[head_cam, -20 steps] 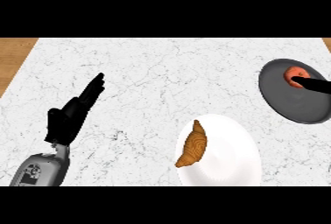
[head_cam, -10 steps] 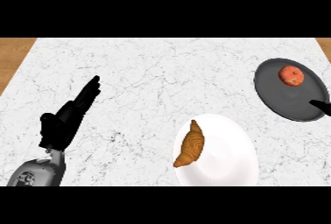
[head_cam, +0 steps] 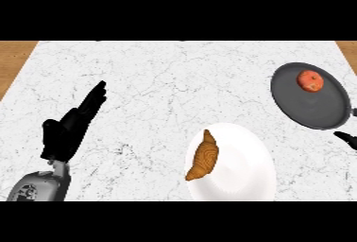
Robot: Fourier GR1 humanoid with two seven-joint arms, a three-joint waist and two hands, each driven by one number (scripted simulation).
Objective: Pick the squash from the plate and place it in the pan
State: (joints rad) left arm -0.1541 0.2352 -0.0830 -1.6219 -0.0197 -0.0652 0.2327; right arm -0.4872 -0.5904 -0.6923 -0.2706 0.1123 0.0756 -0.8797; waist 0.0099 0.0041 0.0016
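The left hand [head_cam: 70, 130] rests open at the left. A croissant [head_cam: 203, 156] lies on the plate [head_cam: 244, 163]. The squash [head_cam: 310, 80] sits in the pan [head_cam: 307, 108]. The right hand [head_cam: 346, 140] has withdrawn from the pan to the view's edge; its state cannot be determined. Placement appears complete.

A single head view looks steeply down from above the near side of the table [head_cam: 174, 71], facing away from the robot's body, and the marble top fills almost the whole frame. The camera sits fairly close. The left forearm [head_cam: 38, 186] and left robot hand [head_cam: 70, 132] enter from the lower edge, the plate [head_cam: 244, 165] reaches that edge, the pan [head_cam: 307, 111] lies near the right edge, which cuts off the right robot hand [head_cam: 346, 139]. Brown wood [head_cam: 14, 56] shows beyond the table's sides at both upper corners.
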